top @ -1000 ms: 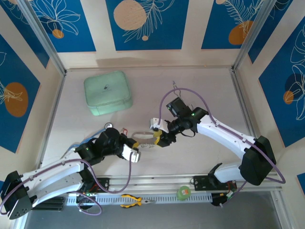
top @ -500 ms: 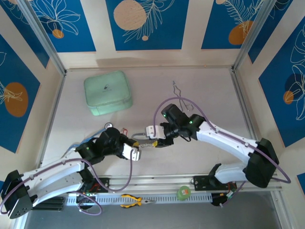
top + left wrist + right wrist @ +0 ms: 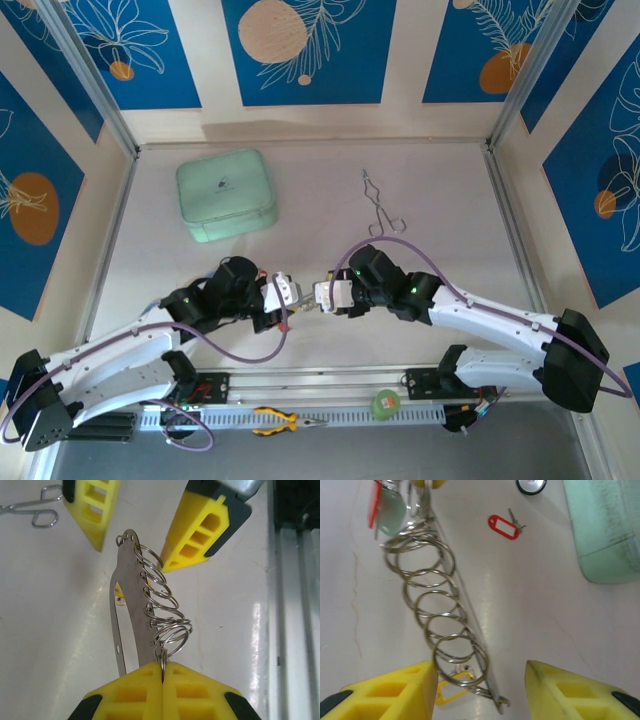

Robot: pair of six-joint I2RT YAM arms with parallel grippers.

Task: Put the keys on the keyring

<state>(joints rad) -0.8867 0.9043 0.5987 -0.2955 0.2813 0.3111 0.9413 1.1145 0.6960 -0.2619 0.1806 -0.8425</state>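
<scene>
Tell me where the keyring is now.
In the left wrist view, the keyring stands clamped in the left gripper, its far end between the right gripper's open jaws.

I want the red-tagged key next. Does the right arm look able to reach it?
Probably yes: the red-tagged key lies on bare table ahead of the open right gripper, but the keyring in the left gripper stands between its fingers.
</scene>
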